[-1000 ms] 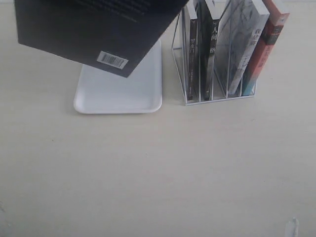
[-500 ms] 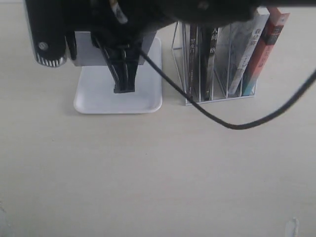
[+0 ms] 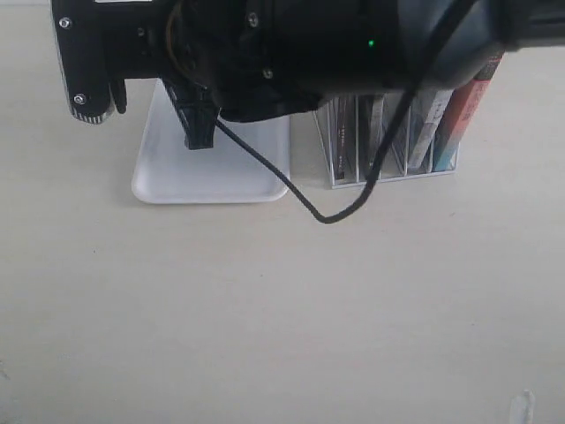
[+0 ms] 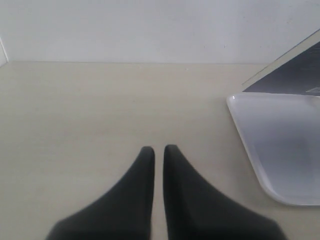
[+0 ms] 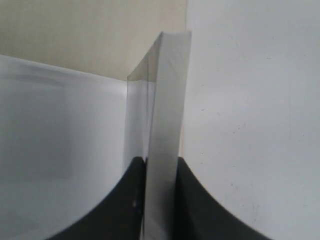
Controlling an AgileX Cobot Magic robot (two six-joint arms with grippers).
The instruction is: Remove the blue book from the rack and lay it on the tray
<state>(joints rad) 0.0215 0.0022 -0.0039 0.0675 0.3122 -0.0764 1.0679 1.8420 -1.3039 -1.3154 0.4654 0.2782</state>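
Right pincer (image 5: 160, 162): clenched on the blue book (image 5: 165, 100), one jaw on each cover, page block showing between them. Grip is at one edge of the book, and the rest runs out away from the jaws.

Left pincer (image 4: 157, 150): jaws drawn together with nothing between them, held back well above the table (image 4: 100, 100) and away from the tray (image 4: 280, 150).

Book position: in the air over the tray and clear of the rack (image 3: 388, 172). Tray sits toward the table's far edge in the exterior view, with the rack just beside it. The arm hides the book in that view.

Orientation: book is tilted, covers slanting, not flat. In the left wrist view a dark cover slants over the tray's far end. Long axis probably runs straight out from the jaws along the tray's length, though the wrist view is too close to be sure.

Handling (judgement): paperback, light and fairly stiff when closed, but held at one edge the free end may sag or fan open. The glossy cover could slip in the jaws. The best hold is near the spine, where the block is firmest. Laying it flat calls for tipping one cover down toward the tray floor before letting go.
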